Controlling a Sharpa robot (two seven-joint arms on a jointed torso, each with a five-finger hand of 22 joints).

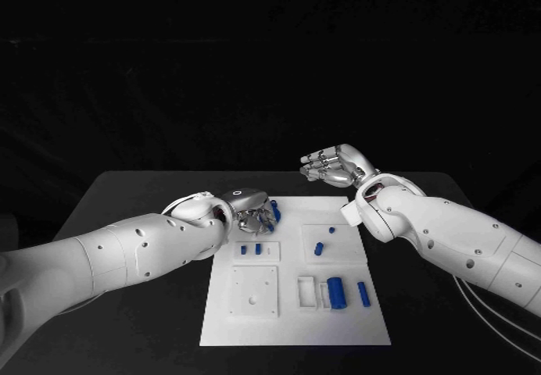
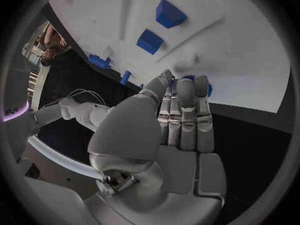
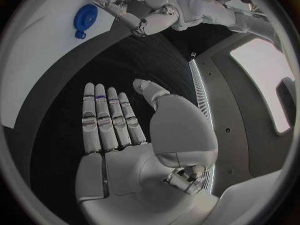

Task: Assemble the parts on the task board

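The left robot hand point(image 1: 255, 215) is reaching over the far left corner of the white task board point(image 1: 295, 328) on the black table point(image 1: 135, 195), its fingertips touching a blue part point(image 1: 275, 209) there; whether it is grasping it, I cannot tell. The right robot hand point(image 1: 334, 165) is hovering released beyond the board's far edge, holding nothing. Other blue parts point(image 1: 334, 291) are lying on the board.

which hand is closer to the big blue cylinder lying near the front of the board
Left. The left hand is over the task board's far left corner, nearer the cylinder. The right hand hangs beyond the board's far edge, farther away.
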